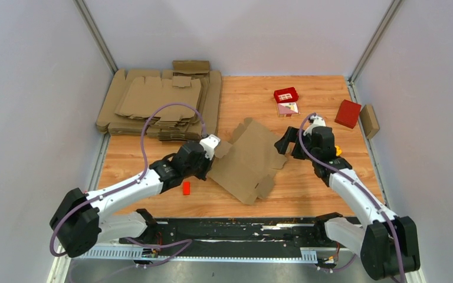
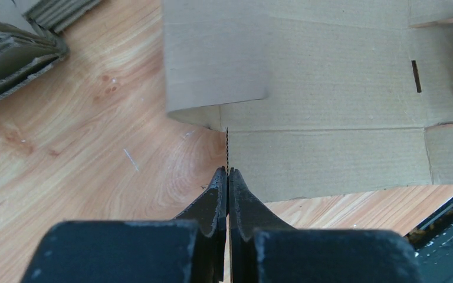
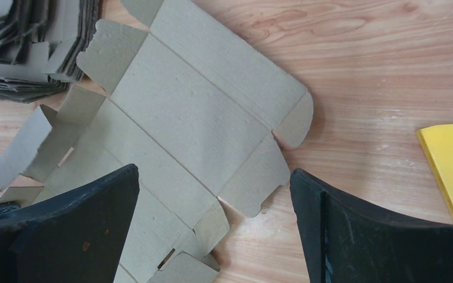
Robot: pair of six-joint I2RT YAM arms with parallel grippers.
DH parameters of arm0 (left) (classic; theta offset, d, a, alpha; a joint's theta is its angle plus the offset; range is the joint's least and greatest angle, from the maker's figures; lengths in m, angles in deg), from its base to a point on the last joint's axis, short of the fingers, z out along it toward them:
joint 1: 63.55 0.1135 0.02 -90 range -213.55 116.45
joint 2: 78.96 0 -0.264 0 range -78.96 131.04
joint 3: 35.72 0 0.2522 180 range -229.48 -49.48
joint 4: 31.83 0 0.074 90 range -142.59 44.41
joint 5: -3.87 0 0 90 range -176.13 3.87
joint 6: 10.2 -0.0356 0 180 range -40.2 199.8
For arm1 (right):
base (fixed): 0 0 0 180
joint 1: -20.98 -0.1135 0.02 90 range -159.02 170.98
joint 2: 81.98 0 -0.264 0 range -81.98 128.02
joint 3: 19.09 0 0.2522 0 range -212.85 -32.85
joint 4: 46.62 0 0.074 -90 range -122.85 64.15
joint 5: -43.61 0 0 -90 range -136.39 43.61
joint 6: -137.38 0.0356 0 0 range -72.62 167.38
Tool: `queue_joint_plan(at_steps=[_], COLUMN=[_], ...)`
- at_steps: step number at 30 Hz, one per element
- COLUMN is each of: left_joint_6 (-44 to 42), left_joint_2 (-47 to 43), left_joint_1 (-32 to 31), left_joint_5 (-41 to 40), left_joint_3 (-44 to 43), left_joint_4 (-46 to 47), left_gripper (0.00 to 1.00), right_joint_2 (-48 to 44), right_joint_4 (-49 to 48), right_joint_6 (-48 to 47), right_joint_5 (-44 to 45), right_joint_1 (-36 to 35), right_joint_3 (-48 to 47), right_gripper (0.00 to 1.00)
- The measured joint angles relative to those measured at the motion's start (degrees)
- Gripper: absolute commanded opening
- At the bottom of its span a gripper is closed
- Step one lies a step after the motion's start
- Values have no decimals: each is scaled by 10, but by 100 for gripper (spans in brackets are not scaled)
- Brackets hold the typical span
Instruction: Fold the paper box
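The paper box [image 1: 250, 159] is a brown die-cut blank lying nearly flat in the middle of the wooden table, with its flaps spread out. My left gripper [image 1: 217, 150] is at its left edge. In the left wrist view the gripper [image 2: 228, 172] is shut on a raised flap of the paper box [image 2: 330, 88], which shows edge-on between the fingers. My right gripper [image 1: 284, 144] is at the blank's right edge. In the right wrist view it [image 3: 214, 172] is open and empty, just above the rounded tabs of the paper box [image 3: 194, 112].
A pile of flat brown blanks [image 1: 159, 103] lies at the back left, close to the left gripper. Two red boxes [image 1: 286, 94] [image 1: 348, 113] and a brown piece [image 1: 369, 121] sit at the back right. A small red block [image 1: 186, 188] lies under the left arm. A yellow piece [image 3: 448, 165] shows beside the right gripper.
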Motion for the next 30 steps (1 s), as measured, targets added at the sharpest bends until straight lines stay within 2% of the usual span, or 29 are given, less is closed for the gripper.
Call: queue_joint_plan(at_steps=[4, 9, 17, 21, 26, 30], left_joint_6=[-32, -67, -96, -103, -105, -105], left_joint_2=[-35, -70, -124, -146, -168, -167], left_joint_1=[-28, -89, -132, -136, -138, -141], left_joint_5=[-31, -90, -163, -195, -214, -218], left_joint_3=[18, 28, 53, 58, 61, 63], left_joint_4=[17, 37, 59, 58, 59, 59], left_gripper=[0, 0, 0, 0, 0, 0], right_joint_2=[-52, -50, 89, 130, 217, 305], right_joint_4=[-42, -76, -63, -91, -153, -186], right_joint_6=[-8, -23, -140, -179, -162, -146], right_joint_5=[5, -26, -109, -151, -254, -314], right_joint_1=[0, 0, 2, 20, 92, 103], right_joint_3=[35, 24, -146, -141, -131, -147], right_gripper=[100, 100, 100, 100, 100, 100])
